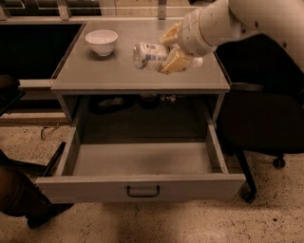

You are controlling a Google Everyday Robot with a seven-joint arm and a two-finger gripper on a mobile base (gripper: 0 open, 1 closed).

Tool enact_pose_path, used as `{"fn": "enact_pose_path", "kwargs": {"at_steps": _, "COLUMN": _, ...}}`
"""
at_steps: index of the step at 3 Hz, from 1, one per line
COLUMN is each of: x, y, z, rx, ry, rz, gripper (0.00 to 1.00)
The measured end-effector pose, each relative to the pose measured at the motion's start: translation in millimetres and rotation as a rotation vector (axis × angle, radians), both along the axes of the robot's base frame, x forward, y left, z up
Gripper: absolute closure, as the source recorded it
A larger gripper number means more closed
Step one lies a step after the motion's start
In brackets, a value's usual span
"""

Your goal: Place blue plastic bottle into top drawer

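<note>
The gripper (pixel 166 53) is over the right side of a grey table (pixel 95 71). Down below it, the floor (pixel 190 223) is pale with lots of little dark specks. To its right a black chair (pixel 259 118) on wheels stands close beside the table. Behind it the room is dark, and metal posts (pixel 63 8) stick up there. The light is dim and warm.
</note>
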State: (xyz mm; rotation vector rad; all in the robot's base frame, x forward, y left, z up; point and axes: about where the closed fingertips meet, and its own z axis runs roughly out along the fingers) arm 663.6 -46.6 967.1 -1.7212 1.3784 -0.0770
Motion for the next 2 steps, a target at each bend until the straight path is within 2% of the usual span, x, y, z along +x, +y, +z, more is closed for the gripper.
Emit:
{"fn": "enact_pose_path", "kwargs": {"at_steps": 1, "x": -22.0, "y": -17.2, "z": -51.1, "rx": 0.098, "ry": 0.019, "rz": -0.053, "gripper": 1.0}}
{"fn": "enact_pose_path", "kwargs": {"at_steps": 2, "x": -53.5, "y": -29.2, "z": -116.2, "rx": 0.142, "ry": 0.093, "rz": -0.09, "gripper": 1.0}}
